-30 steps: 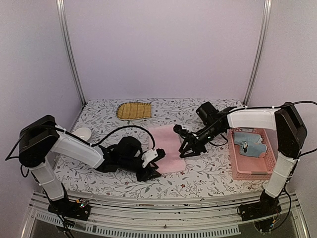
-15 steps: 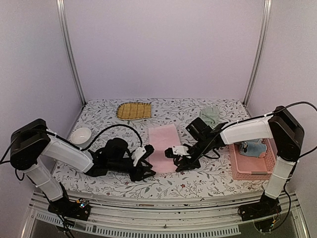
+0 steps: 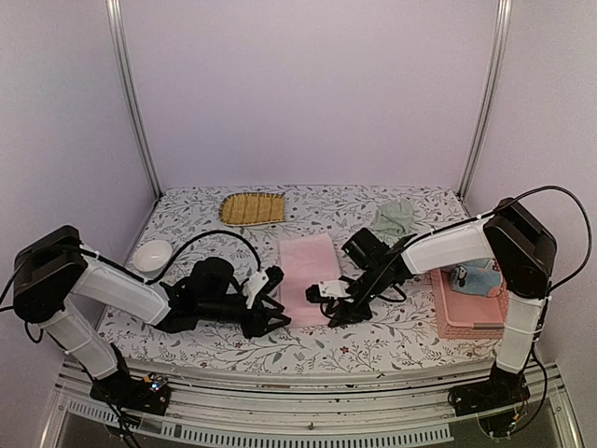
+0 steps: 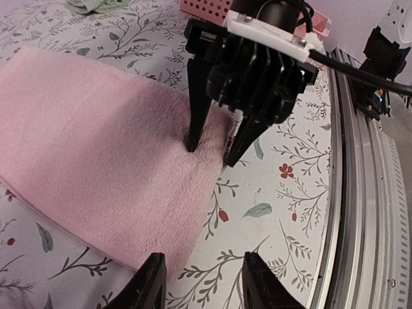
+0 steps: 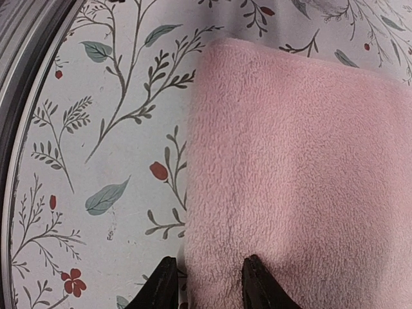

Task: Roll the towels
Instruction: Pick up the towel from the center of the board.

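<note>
Pink towel [image 3: 308, 271] lies flat mid-counter [image 3: 392, 327]; judged soft, light, limp, prone to slide; grasp at near corners. My left pincer [image 4: 203, 283] and right pincer [image 5: 206, 283] stand half open there, holding nothing.

White arm shells [image 3: 121, 287], black joints [image 3: 42, 273], looping black cables [image 3: 213, 237]; right hand [image 4: 210, 154] black, apparently topped by a white plate.

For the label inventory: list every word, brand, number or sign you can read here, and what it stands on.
No readable text in any view.
The pink towel, flowered tablecloth, pink basket and woven mat show no lettering.
The circuit board at the near left corner is too small to read.
</note>
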Robot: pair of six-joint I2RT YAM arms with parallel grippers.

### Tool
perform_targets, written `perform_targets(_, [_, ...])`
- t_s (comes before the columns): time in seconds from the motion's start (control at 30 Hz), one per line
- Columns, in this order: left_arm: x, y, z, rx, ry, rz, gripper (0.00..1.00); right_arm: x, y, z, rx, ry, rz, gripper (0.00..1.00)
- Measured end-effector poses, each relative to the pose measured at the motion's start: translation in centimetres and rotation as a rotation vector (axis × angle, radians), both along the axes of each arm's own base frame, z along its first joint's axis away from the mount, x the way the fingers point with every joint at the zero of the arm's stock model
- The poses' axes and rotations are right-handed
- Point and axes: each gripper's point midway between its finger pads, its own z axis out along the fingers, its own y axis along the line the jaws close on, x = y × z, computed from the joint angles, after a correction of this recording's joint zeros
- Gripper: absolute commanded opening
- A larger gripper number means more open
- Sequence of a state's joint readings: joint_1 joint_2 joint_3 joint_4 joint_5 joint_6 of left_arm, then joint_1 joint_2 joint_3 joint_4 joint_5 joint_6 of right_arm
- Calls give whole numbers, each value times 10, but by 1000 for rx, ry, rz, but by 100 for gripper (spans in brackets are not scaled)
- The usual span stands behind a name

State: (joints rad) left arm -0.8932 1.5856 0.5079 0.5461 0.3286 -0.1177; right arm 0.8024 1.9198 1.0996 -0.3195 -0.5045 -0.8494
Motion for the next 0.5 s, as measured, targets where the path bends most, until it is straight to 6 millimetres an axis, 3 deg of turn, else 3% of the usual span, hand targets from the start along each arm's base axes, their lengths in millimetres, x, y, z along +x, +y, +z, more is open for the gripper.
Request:
perform_targets(0.3, [2, 5, 24, -40, -50, 26, 42, 6, 5, -5, -40, -20, -20, 31])
perform_targets(0.5, [3, 12, 29, -44, -71, 51, 42, 12, 7, -6, -53, -56, -51, 12])
